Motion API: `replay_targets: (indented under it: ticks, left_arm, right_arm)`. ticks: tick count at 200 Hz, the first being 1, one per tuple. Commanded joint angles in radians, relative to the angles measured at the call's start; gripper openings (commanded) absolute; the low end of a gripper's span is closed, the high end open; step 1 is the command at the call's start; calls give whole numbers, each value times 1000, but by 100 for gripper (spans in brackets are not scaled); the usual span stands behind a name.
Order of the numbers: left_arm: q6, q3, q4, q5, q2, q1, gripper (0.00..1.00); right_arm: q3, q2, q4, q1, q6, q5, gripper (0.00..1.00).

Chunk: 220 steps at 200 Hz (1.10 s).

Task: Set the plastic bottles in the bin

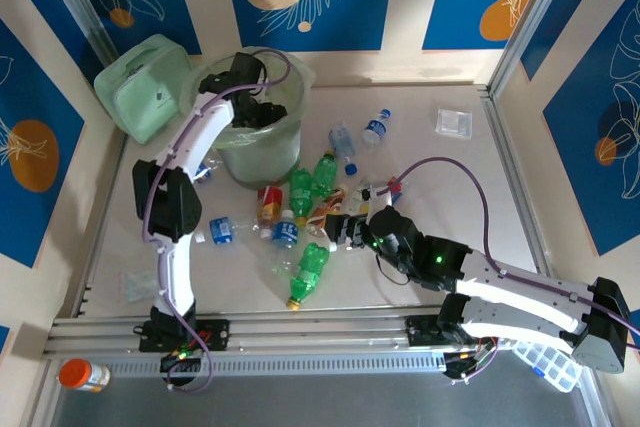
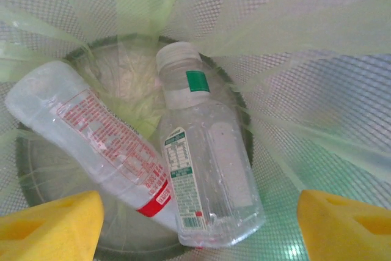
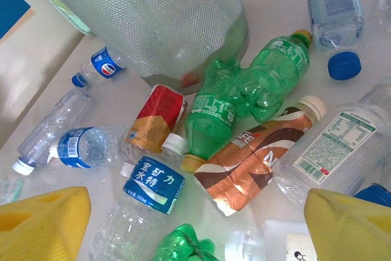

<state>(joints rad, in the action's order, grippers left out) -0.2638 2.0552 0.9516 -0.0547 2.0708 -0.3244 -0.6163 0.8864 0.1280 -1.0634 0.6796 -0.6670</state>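
Two clear bottles (image 2: 208,169) in the bin (image 1: 250,155); left gripper (image 2: 198,227) gapes empty above, right gripper (image 3: 195,230) wide, empty; loose bottles (image 3: 211,111) aplenty remain.

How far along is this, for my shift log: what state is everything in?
Bin: upright, two clear bottles lying inside.
Left gripper: open, above those bottles.
Right gripper: open, empty, above the bottle pile.
Green bottles: dented, lying on the table.
Blue cap: screwed on a clear bottle.
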Motion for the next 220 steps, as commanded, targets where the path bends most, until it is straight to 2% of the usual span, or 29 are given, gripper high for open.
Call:
replay_targets:
  ticks: [1,37,68,106,140,191,220]
  left_arm:
    - [-21,-40,-49,-22,-131,8,81]
    - [-58,-94,-103,-62,-262,1,80]
    - [-76,-187,-140,-65,-363,-31,78]
    - [-69,-301,-182,51,-517,-86,75]
    - [-46,-337,-197,71,-635,-120,73]
    - [-20,-393,-150,185,-743,-295,71]
    - [-38,-482,-138,246,-784,-437,69]
  right_arm:
    - [-23,-22,1,-4,-18,-34,91]
    - [-17,-19,-2,-2,-17,-42,90]
    - [-13,-17,-12,2,-26,-30,82]
    - [-17,1,-15,11,-36,-2,73]
    - [-15,8,-19,17,-43,-4,63]
    - [-13,17,-14,31,-25,4,55]
    - [-14,14,17,45,8,-19,51]
